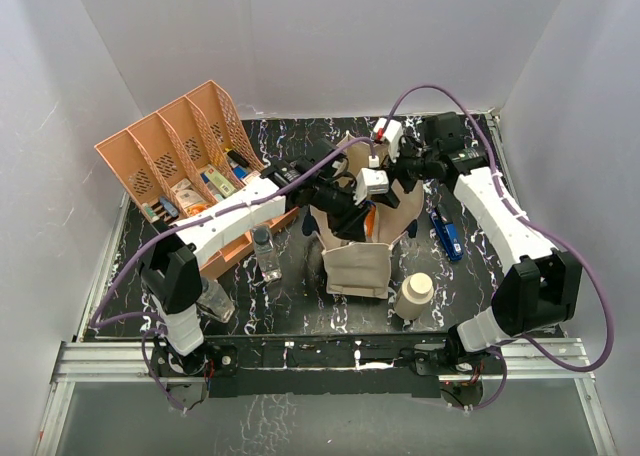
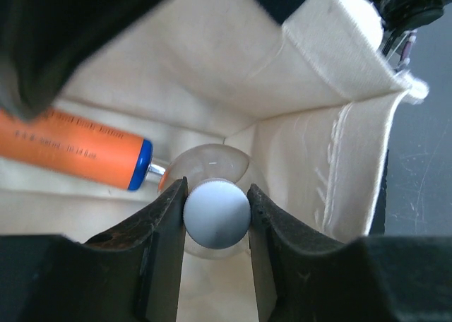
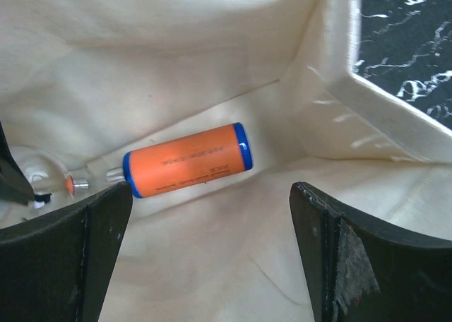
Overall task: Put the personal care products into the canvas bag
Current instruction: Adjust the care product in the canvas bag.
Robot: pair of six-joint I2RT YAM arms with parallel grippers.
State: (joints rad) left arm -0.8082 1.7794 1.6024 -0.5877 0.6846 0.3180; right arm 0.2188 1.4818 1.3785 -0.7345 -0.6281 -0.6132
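The canvas bag (image 1: 358, 266) stands mid-table, and both grippers reach into its mouth. My left gripper (image 2: 215, 189) is shut on the white round cap of a clear bottle (image 2: 212, 163), held low inside the bag (image 2: 212, 68). An orange bottle with blue ends (image 2: 70, 149) lies on the bag's floor beside it. My right gripper (image 3: 210, 189) hangs open above that orange bottle (image 3: 187, 159), with nothing between its fingers. Outside the bag, a cream cylinder (image 1: 413, 296) stands to its right and a clear dark-capped bottle (image 1: 266, 253) to its left. Another clear bottle (image 1: 216, 302) stands by the left arm's base.
An orange perforated compartment tray (image 1: 150, 161) with small packets sits at the back left, under the left arm. A slim blue flat object (image 1: 447, 234) lies right of the bag. White walls enclose the black marbled table (image 1: 470, 276).
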